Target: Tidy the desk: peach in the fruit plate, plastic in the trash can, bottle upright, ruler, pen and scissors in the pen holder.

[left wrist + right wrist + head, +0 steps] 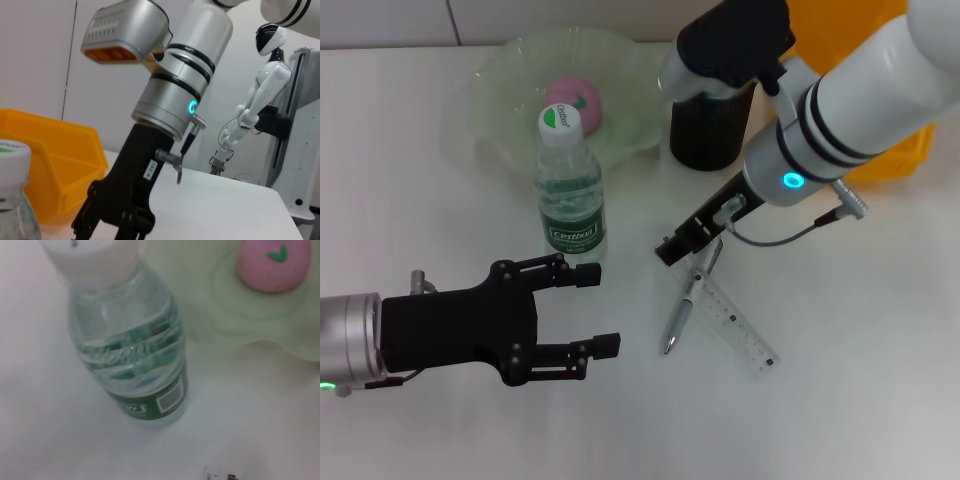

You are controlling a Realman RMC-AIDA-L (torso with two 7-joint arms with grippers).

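A pink peach (575, 103) lies in the pale green fruit plate (500, 90). A clear water bottle (568, 195) with a white cap stands upright in front of the plate. My left gripper (599, 310) is open and empty, low and just in front of the bottle. My right gripper (682, 245) hangs low over the far ends of a silver pen (678, 318) and a clear ruler (738, 322) lying on the table. The right wrist view shows the bottle (131, 357), the peach (272, 262) and the plate (235, 315). No scissors or plastic show.
A black pen holder (708, 128) stands behind my right arm, right of the plate. An orange bin (885, 150) sits at the back right and also shows in the left wrist view (55, 165). The table is white.
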